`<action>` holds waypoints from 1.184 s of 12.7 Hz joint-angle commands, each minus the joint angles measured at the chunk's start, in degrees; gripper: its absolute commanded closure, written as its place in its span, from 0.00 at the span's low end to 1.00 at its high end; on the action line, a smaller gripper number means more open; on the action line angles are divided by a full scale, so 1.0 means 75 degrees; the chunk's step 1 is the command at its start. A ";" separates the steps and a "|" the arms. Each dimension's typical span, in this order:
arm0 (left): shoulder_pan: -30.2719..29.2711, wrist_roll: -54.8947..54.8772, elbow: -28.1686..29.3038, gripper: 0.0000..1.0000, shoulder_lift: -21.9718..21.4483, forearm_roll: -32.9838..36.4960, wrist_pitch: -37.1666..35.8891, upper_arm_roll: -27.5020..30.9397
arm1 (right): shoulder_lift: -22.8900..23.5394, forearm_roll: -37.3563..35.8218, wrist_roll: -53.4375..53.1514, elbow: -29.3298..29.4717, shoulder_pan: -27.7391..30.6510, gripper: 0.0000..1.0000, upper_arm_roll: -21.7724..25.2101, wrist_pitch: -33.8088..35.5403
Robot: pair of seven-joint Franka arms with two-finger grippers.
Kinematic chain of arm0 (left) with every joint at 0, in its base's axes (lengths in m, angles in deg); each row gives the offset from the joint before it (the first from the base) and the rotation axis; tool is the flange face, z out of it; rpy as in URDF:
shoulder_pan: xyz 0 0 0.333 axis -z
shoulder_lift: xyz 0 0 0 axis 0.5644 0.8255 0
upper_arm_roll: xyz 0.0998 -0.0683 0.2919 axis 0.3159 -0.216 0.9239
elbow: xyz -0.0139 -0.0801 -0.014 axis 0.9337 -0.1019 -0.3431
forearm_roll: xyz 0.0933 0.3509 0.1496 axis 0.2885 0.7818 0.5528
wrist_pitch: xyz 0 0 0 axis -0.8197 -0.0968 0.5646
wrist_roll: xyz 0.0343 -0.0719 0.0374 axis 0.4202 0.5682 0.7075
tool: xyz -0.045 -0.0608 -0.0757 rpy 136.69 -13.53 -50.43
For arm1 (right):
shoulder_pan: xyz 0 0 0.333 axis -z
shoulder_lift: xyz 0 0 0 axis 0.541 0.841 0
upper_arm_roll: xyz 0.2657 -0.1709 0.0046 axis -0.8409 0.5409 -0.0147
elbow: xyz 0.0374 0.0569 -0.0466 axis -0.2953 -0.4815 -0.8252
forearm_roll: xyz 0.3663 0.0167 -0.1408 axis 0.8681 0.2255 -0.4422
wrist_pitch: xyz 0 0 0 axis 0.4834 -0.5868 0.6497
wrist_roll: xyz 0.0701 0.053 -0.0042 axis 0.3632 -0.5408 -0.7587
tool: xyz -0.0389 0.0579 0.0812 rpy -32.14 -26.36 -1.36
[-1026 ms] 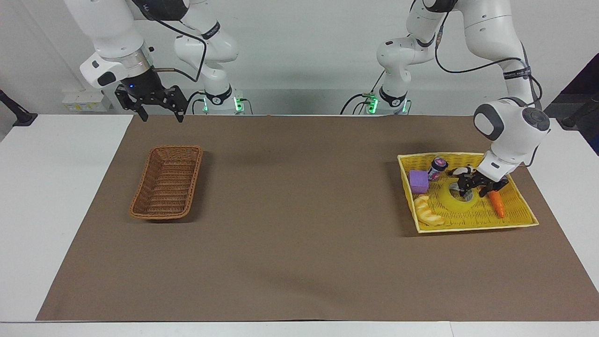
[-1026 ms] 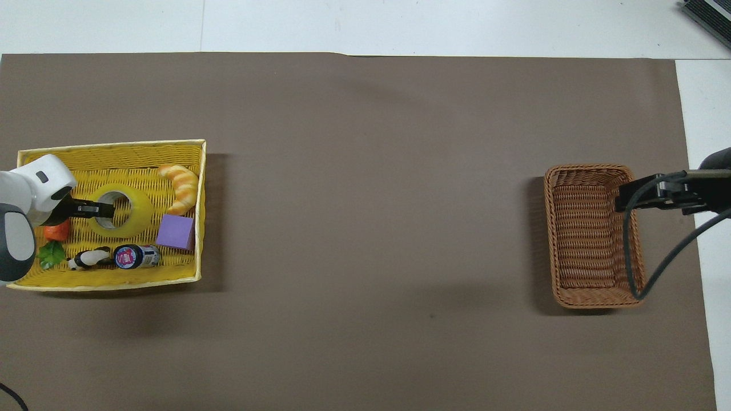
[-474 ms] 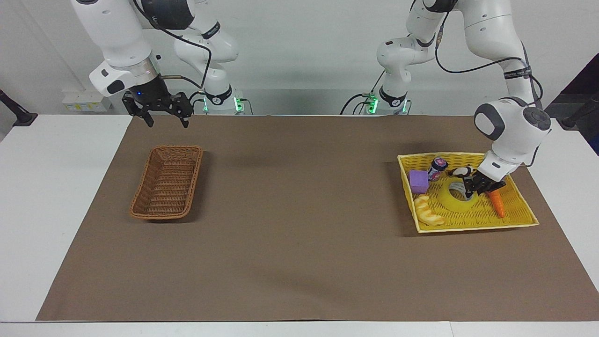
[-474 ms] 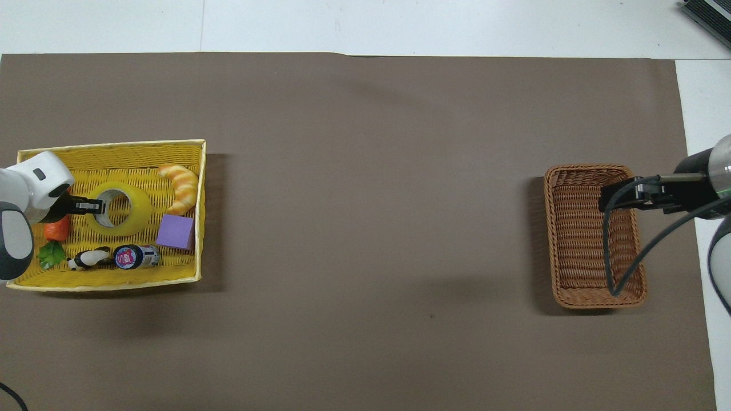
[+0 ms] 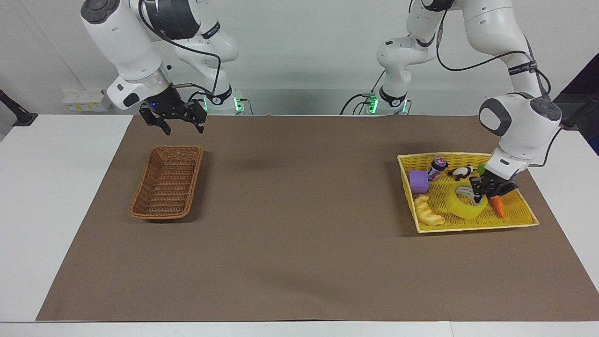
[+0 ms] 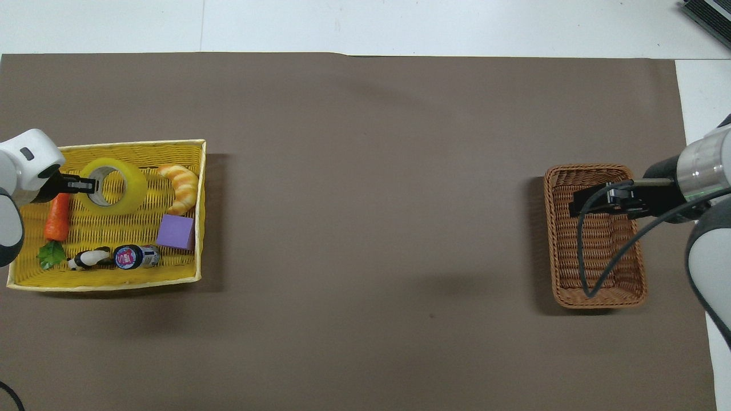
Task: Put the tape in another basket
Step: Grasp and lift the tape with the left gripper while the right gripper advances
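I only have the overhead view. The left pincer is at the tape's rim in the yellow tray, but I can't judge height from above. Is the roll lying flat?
Observer: No. In the facing view the tape stands tilted. The side under the left pincer is raised above the floor of the yellow tray.
Operator: Is that pincer closed on it?
Observer: Yes, it is shut on the roll's wall.
Operator: For me the right pincer covers the wicker basket. Is it down inside?
Observer: No. The right pincer hangs open, well above the basket, touching nothing.
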 commanded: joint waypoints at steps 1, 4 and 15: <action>0.0133 -0.0053 -0.0537 1.00 -0.0095 -0.0209 -0.0575 0.0085 | -0.0314 0.1023 0.0195 -0.0588 0.0042 0.00 -0.0025 -0.0496; 0.0366 0.0005 -0.1054 1.00 -0.0119 -0.0747 -0.1243 0.0085 | -0.0256 0.1809 0.0207 -0.0751 -0.0146 0.00 -0.0036 -0.0532; 0.2932 0.2583 -0.0284 1.00 -0.0738 -0.2645 -0.1492 -0.0067 | -0.0057 0.5736 0.1647 -0.2754 -0.1783 0.00 -0.0036 -0.3246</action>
